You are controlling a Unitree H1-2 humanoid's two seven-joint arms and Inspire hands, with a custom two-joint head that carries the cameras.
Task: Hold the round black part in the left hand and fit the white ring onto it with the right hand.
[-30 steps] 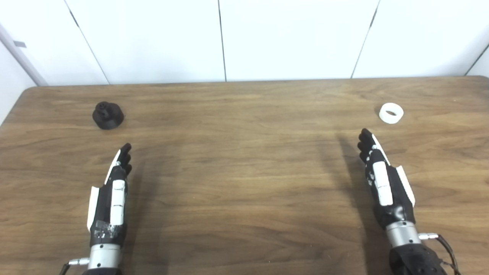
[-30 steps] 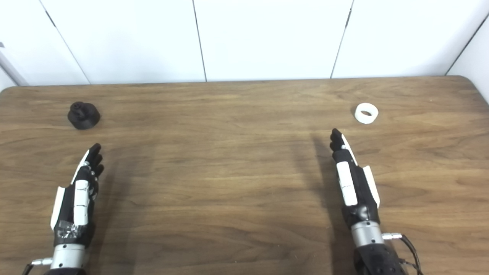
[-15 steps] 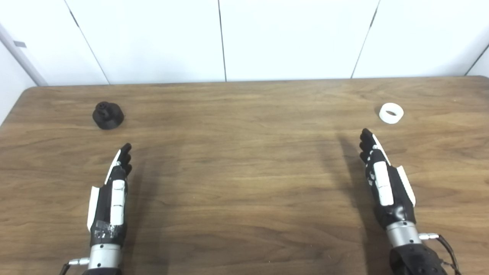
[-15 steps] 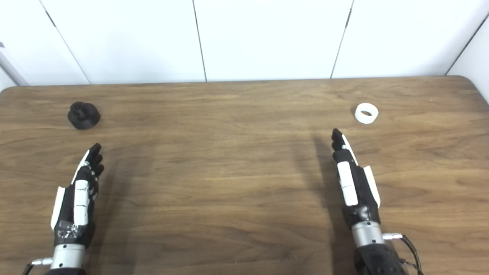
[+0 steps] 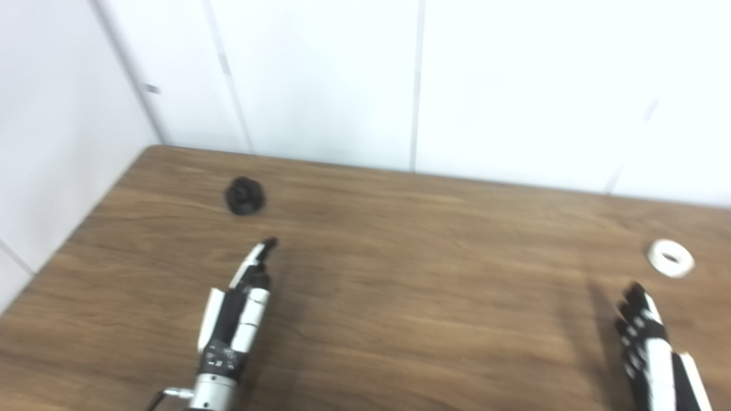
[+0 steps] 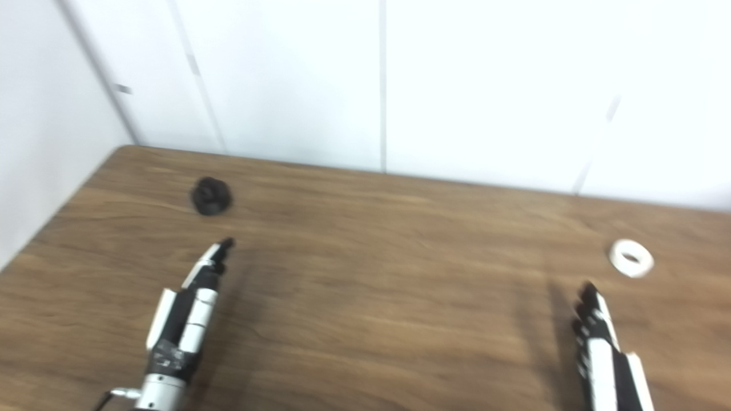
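Two hands empty, left hand [image 5: 235, 308], right hand [image 5: 651, 354], one black part [image 5: 245, 196], one white ring [image 5: 670, 258]

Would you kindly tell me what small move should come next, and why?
Probably reach the left hand forward and slightly left to the round black part: it lies untouched on the table, the hand is open, and the white ring needs it held first.

Wood-grain table [image 5: 400, 285], brown w/ a low satin sheen, filled the lower frame. Round black part [image 5: 245, 196], upper left, looked matt. White ring [image 5: 670, 258], far right, looked like smooth plastic. Left hand [image 5: 240, 297] wore glossy black-and-white shells over a bright metal wrist. Wall panels [image 5: 320, 80] were plain matt white.
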